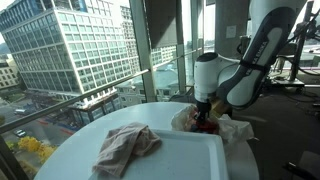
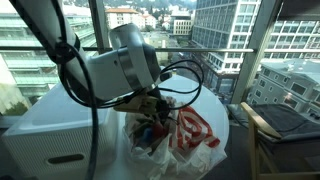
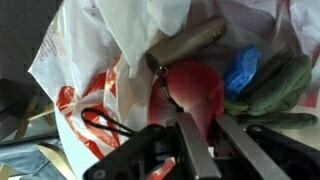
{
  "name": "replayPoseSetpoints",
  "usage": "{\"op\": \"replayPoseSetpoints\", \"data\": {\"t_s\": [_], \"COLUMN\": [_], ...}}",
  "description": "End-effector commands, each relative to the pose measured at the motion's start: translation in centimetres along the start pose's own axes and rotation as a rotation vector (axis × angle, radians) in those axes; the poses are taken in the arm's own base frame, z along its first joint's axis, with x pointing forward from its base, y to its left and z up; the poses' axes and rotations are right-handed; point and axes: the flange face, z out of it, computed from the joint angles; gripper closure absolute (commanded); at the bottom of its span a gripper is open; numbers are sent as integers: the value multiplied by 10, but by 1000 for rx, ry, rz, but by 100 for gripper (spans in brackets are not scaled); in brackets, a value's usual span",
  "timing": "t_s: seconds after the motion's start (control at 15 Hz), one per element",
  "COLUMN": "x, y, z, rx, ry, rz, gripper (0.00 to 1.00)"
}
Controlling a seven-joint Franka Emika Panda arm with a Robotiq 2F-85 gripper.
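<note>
In the wrist view my gripper (image 3: pixel 212 142) reaches into a white plastic bag with red print (image 3: pixel 75 85). Its two dark fingers (image 3: pixel 192 150) are closed on the lower part of a soft red object (image 3: pixel 195 88), which fills the gap between them. A tan cylinder (image 3: pixel 190 42) lies just above the red object. A blue item (image 3: pixel 241 70) and a green item (image 3: pixel 278 85) sit to its right. In both exterior views the gripper (image 1: pixel 205 118) (image 2: pixel 150 122) hangs at the mouth of the bag (image 1: pixel 232 128) (image 2: pixel 192 135), and its fingertips are hidden among the contents.
A crumpled beige cloth (image 1: pixel 127 145) lies on the white bin on the table. Window frames and glass stand right behind the table (image 2: pixel 60 125). A chair (image 2: pixel 285 125) stands beside it. The robot's cables (image 2: pixel 185 75) loop over the bag.
</note>
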Motion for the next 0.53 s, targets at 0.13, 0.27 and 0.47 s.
{"op": "replayPoseSetpoints", "data": {"t_s": [0.13,0.27,0.47], "x": [12,16,25], "y": [0,-1,-8], "z": [22,13,-19], "rx": [34,48,56], "ry": [-14,-22,-4], "rz": [-56,-41,-47], "gripper": [56,49,26]}}
